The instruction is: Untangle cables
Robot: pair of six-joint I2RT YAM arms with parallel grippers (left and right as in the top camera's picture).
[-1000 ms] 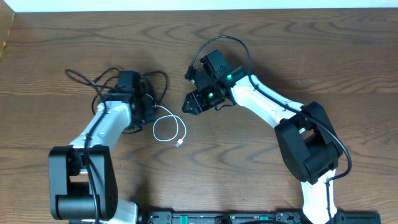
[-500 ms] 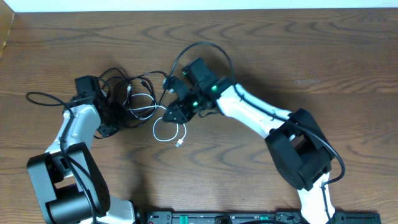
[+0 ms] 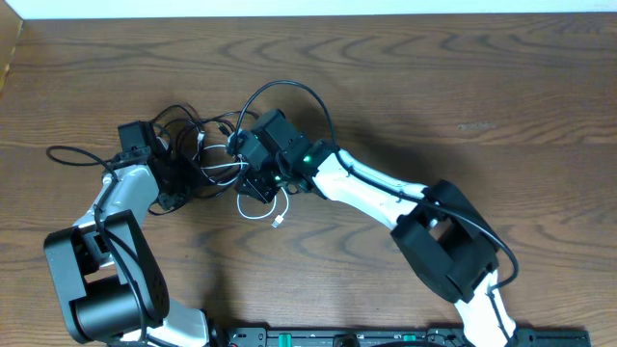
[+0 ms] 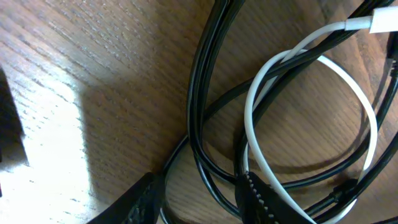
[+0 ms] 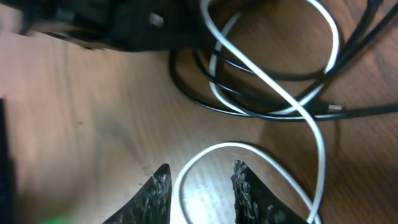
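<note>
Overhead view: where are your cables?
Your black cable (image 3: 188, 114) lies in a loose tangle of loops on the table (image 3: 463, 77), left of centre. Your white cable (image 3: 243, 207) curls just beside it and crosses into it.
What blocks you there?
Your right arm (image 3: 366, 188) reaches over the white loop and hides part of it. Your left arm (image 3: 120, 193) sits at the tangle's left edge.
Left wrist view?
Several black strands run between the fingers of your left gripper (image 4: 199, 186), with a white loop crossing them. The fingers stand apart, but I cannot tell whether they pinch anything.
Right wrist view?
Your right gripper (image 5: 200, 190) has its jaws spread, with a bend of white cable between the tips. A dark blurred shape (image 5: 112, 28) covers the top left.
</note>
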